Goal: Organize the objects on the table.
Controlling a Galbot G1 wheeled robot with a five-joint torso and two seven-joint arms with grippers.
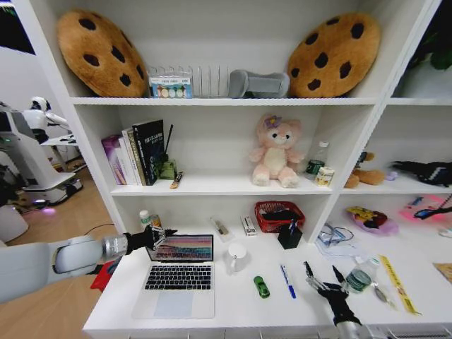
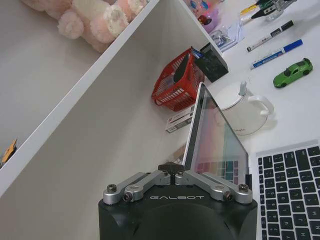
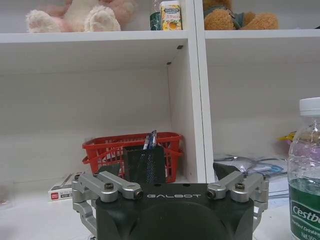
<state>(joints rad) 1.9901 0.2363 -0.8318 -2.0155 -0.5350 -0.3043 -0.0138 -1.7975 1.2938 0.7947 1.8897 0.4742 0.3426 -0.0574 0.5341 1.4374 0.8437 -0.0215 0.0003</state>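
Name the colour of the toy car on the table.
Green; the toy car shows best in the left wrist view.

I see 2 cookie cushions (image 1: 100, 53) on top shelf, pink plush bear (image 1: 275, 151) on mid shelf w/ books (image 1: 138, 151) to its left. Below: red basket (image 1: 280, 215), black pen cup (image 1: 289, 236) just in front, white mug (image 1: 236, 257).

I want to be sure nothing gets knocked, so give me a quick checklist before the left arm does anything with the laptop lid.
1. Left pincer at the top left corner of the laptop screen: ok.
2. Firm hold on the lid: cannot tell.
3. Keyboard free of loose items: ok.
4. White mug standing close beside the laptop: not ok.
5. Green toy car and blue pen apart from the laptop: ok.
6. Right pincer open, low at the table front, away from the laptop: ok.
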